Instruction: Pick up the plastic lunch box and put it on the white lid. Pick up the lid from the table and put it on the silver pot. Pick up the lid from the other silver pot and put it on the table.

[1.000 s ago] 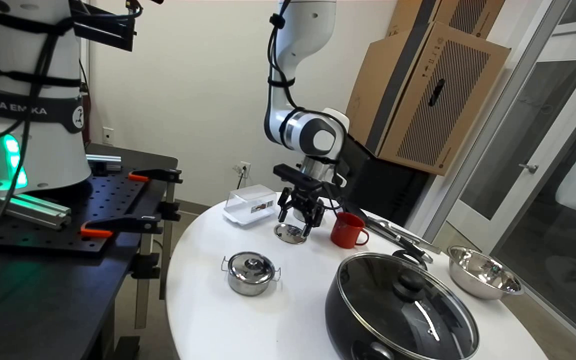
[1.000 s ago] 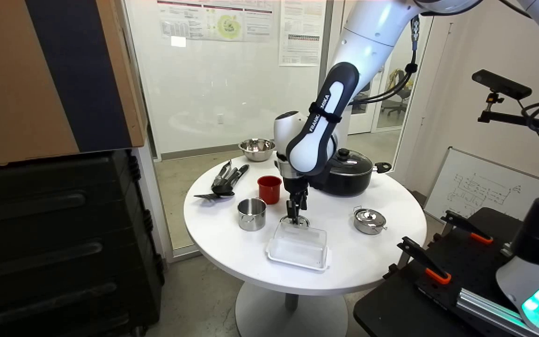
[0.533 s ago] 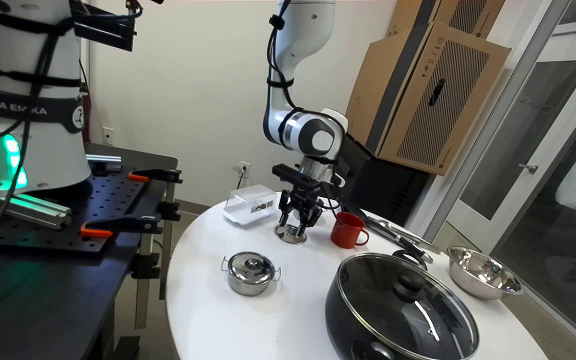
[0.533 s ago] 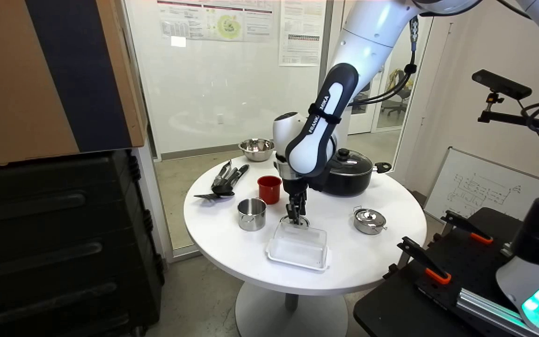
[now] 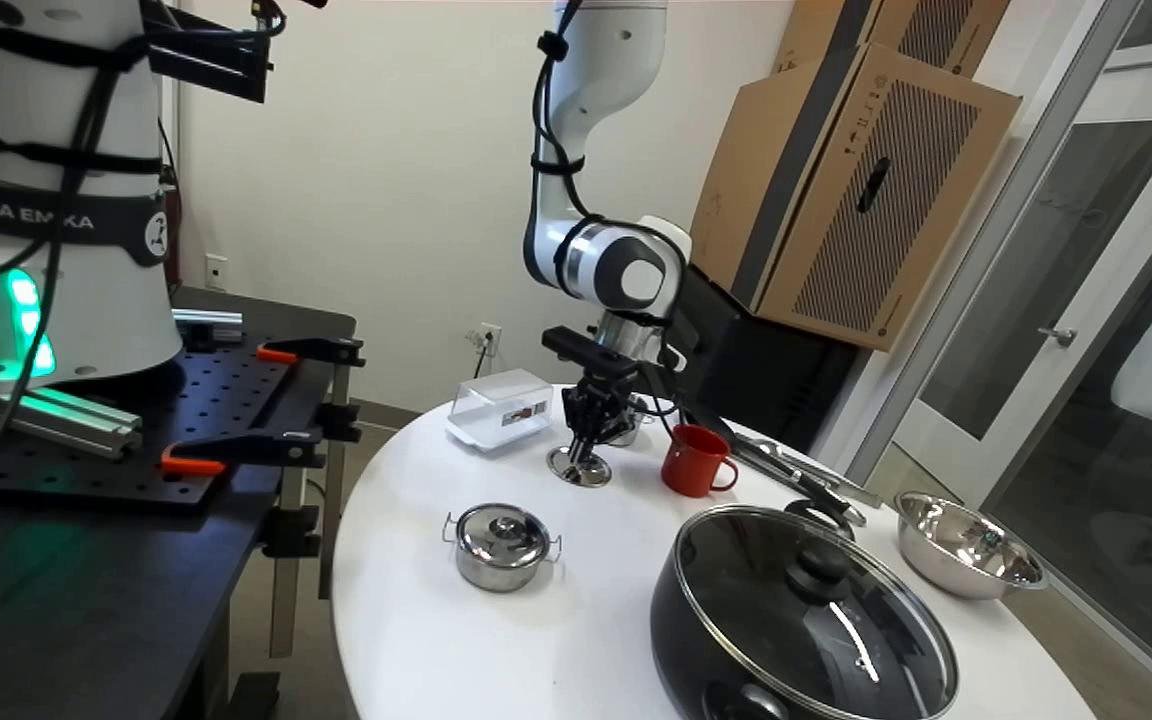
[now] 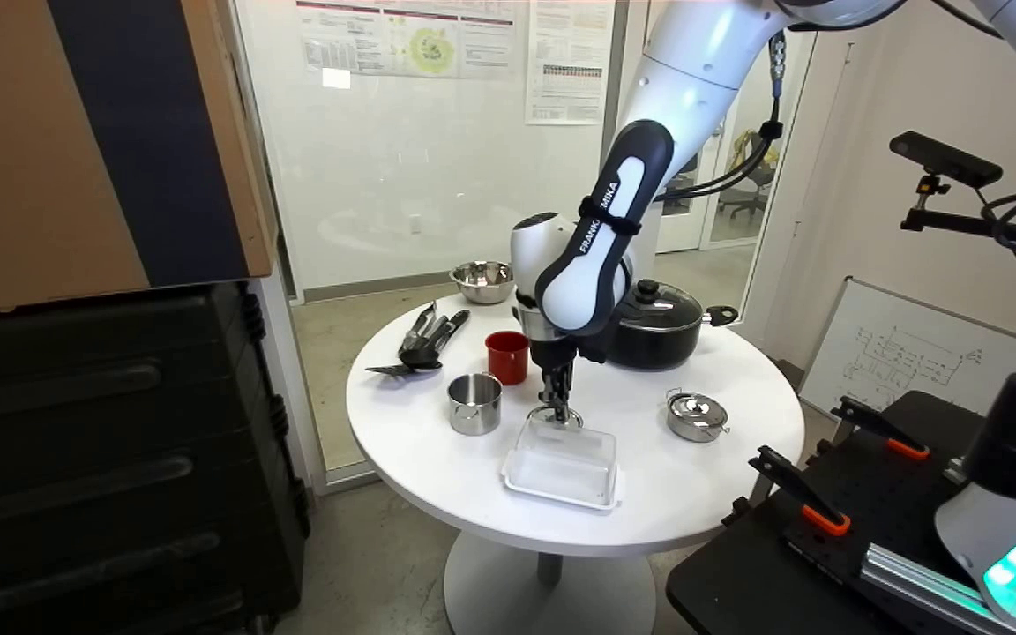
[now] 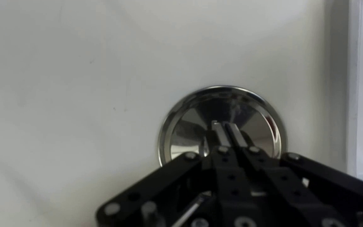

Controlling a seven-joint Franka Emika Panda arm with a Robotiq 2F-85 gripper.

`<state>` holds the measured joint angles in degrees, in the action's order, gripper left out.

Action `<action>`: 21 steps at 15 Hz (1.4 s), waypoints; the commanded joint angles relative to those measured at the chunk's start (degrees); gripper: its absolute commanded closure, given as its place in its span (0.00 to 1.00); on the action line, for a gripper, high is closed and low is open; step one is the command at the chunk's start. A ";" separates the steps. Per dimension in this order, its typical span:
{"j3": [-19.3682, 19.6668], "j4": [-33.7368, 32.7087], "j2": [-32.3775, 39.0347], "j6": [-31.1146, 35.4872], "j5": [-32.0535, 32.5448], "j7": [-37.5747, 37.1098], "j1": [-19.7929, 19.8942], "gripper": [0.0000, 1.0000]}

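Steel lid [image 7: 222, 110] under your clenched jaws, hold unclear; lunch box [image 5: 479, 405] label [image 5: 524, 413] illegible; arm base [image 5: 101, 310] reads FRANKA EMIKA.

Rectangular plastic lunch box [image 6: 563, 466]: whitish. Squat steel pot [image 5: 499, 566]: silver. Round table [image 5: 411, 620]: plain white. Cylindrical mug [image 5: 694, 462]: red. Cardboard carton [image 5: 848, 225]: brown, dark-striped.

Looks like a robotics lab: robot arm [image 5: 66, 310] stands on a perforated plate [image 5: 226, 400] clamped to a black bench [image 5: 116, 590], camera [image 6: 946, 159] set up near it. Scribbled whiteboard [image 6: 914, 348], chart posters [image 6: 411, 35] on the wall [image 6: 367, 176], stacked cardboard boxes [image 5: 886, 200].
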<state>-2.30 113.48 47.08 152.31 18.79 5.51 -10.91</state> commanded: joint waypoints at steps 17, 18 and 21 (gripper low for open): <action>1.28 3.79 -8.10 2.78 0.99 1.14 -0.77 1.00; 1.24 3.96 -8.65 2.75 1.20 1.09 -1.00 1.00; 0.47 2.78 -9.42 1.33 1.43 1.83 -1.67 1.00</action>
<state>-1.57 115.51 39.79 154.63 19.62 6.12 -11.70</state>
